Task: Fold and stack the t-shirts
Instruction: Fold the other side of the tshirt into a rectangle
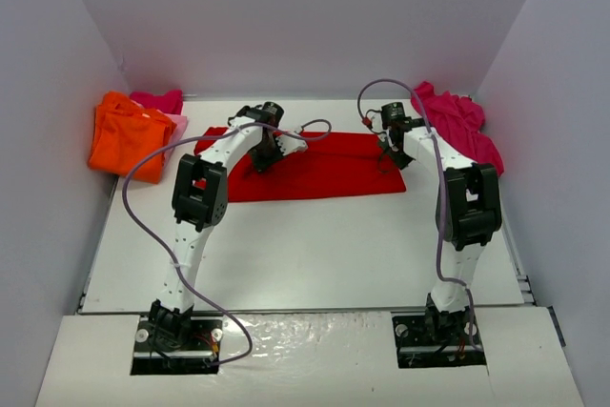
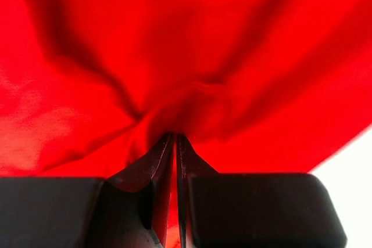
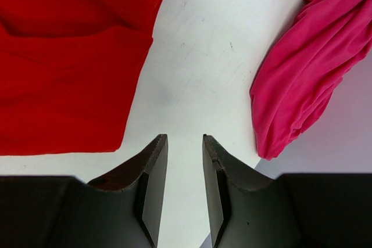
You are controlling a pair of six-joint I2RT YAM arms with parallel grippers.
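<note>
1. Top view: the red t-shirt (image 1: 324, 173) is spread out as a wide, flat band across the back half of the table (image 1: 315, 254). The left gripper (image 1: 274, 148) is down on its left part and the right gripper (image 1: 389, 145) sits by its right edge. An orange t-shirt (image 1: 119, 135) is heaped at the far left with a pink t-shirt (image 1: 160, 100) right behind it. A magenta t-shirt (image 1: 457, 121) is bunched in the far right corner. Nothing looks stacked yet imo.

2. Left wrist view: the left gripper (image 2: 175, 137) has its jaws pinched together on the red t-shirt (image 2: 174, 39), with a sliver of cloth caught between them. The fabric puckers into creases running toward the tips, so it's thin, light and floppy. It'll drape and drag rather than hold a shape.

3. Right wrist view: the right gripper (image 3: 185, 140) has its jaws slightly apart with nothing in them, just bare table (image 3: 197, 56) below. The red t-shirt (image 3: 70, 56) edge is just to its left, showing a layered fold line. The magenta t-shirt (image 3: 308, 68) hangs in soft rolls to its right.

4. My guess for grabbing: pinch an edge or corner where the layers double up. A single thin layer could slip out, and lifting from the middle would just tent it.
</note>
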